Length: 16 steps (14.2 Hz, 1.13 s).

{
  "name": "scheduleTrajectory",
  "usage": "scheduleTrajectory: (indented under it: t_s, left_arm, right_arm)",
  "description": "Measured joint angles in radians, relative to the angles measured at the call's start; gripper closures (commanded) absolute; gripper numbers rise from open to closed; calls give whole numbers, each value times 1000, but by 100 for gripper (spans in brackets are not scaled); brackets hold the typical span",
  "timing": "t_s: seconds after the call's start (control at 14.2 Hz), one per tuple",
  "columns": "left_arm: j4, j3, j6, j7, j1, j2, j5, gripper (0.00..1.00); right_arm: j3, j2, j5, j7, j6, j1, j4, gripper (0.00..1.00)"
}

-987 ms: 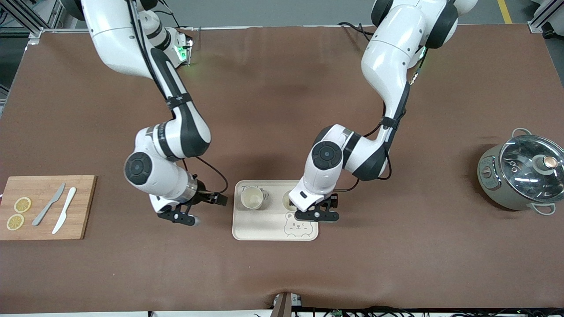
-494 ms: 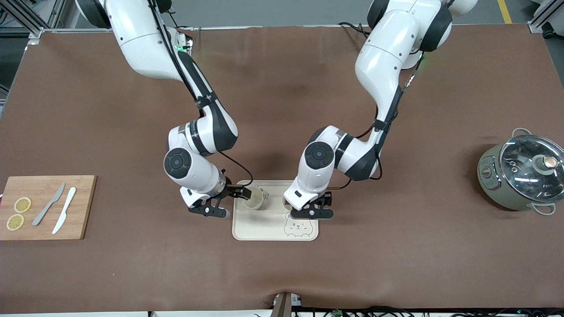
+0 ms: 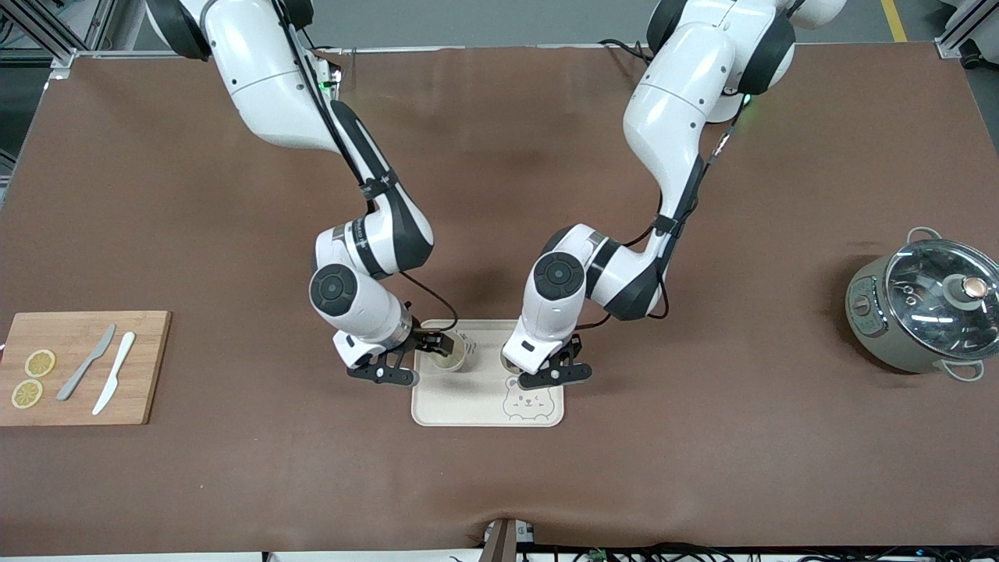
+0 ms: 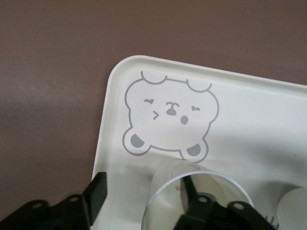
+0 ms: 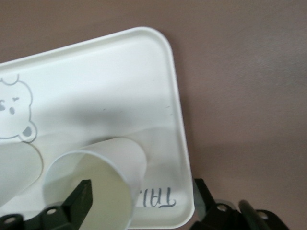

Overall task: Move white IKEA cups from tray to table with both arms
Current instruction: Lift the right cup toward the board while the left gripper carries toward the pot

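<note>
Now brown table (image 3: 702,468); both grippers' fingers spread, straddling cup rims on tray (image 3: 468,406).

My left tool (image 3: 551,373) and its wrist cover most of one cup (image 3: 509,357) in the front view, so only a sliver of its rim shows. In both wrist views my fingers (image 4: 200,211) are cut off by the frame's edge, and so are the cup rims. The tray's lettering (image 5: 156,197) is only partly legible, and my right tool (image 3: 411,361) hides part of the other cup (image 3: 451,355).
</note>
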Motion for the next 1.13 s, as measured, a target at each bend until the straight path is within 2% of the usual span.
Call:
scheduleTrajectory:
  t_s: [0.07, 0.14, 0.21, 0.28, 0.63, 0.78, 0.99, 1.13]
  left_arm:
    - [0, 0, 0, -2, 0, 0, -1, 100]
    - [0, 0, 0, -3, 0, 0, -1, 100]
    - [0, 0, 0, -3, 0, 0, -1, 100]
    - [0, 0, 0, -3, 0, 0, -1, 100]
    - [4, 2, 1, -2, 3, -8, -1, 100]
    - [4, 8, -50, 29, 8, -36, 0, 100]
    - [-34, 18, -199, 175, 54, -155, 0, 100]
    - [-139, 20, -231, 297, 113, -281, 0, 100]
  right_arm:
    - [0, 0, 0, 0, 1, 5, 0, 59]
    - [0, 0, 0, 0, 1, 7, 0, 79]
    - [-2, 0, -1, -1, 1, 7, 0, 92]
    - [-3, 0, -5, -4, 2, 7, 0, 100]
    - [-4, 0, -11, -6, 6, 7, 3, 100]
    - [-5, 0, -11, -6, 6, 7, 19, 100]
    - [-20, -5, -11, -5, -10, -1, 69, 100]
    - [-29, -12, -11, -6, -53, -34, 103, 100]
